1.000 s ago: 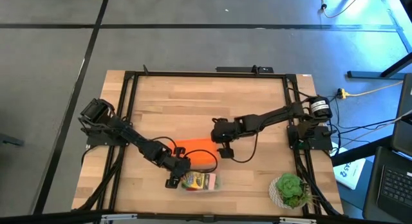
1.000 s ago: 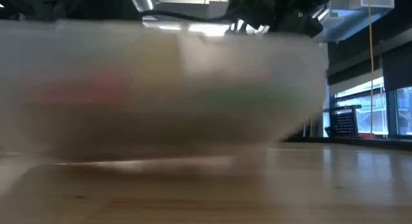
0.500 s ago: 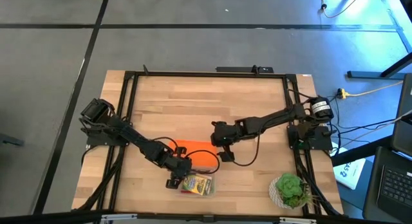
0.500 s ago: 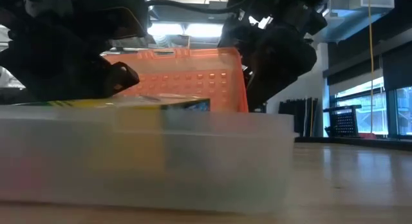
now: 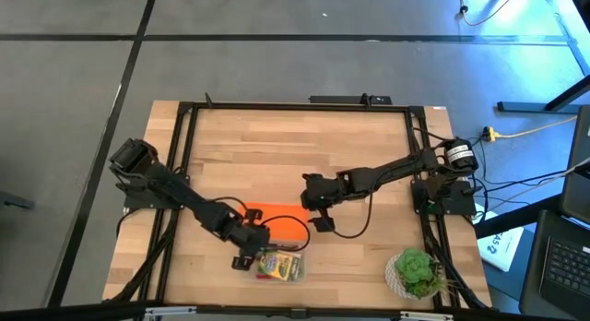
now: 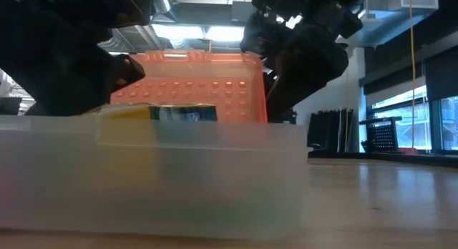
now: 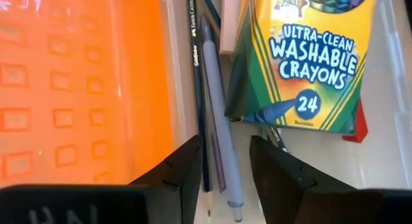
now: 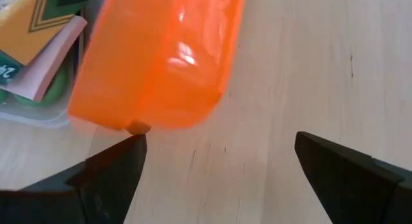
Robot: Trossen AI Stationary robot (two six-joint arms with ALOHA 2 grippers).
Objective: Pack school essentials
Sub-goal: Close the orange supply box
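Observation:
A clear plastic box point(image 5: 279, 266) rests flat on the table near its front edge. Its orange perforated lid point(image 5: 277, 219) stands open behind it. Inside lie a yellow-green crayon box point(image 7: 302, 56), a dark pencil point(image 7: 198, 89), a grey-lilac pen point(image 7: 219, 114), a pink pad point(image 8: 58, 69) and a small red block point(image 7: 359, 124). My left gripper point(image 7: 225, 176) hangs over the box's left end, slightly open, with the pencil and pen below the gap. My right gripper point(image 8: 222, 179) stands wide open at the lid's right end. My left gripper touches nothing. My right gripper has one fingertip point(image 8: 122, 159) right beside the lid's corner tab point(image 8: 136, 127), coming slanting down from the table's right side. Whether it touches the tab I cannot tell.
A leafy potted plant point(image 5: 415, 273) stands at the table's front right corner. Bare wood lies behind the lid and to the right of the box. A black frame point(image 5: 184, 109) runs round the table's edges.
In the low view the clear box filled the picture a second ago. It now sits lower and flat, with the orange lid upright behind it. From above, the box has shifted slightly toward the near left. My left gripper has risen a little over it.

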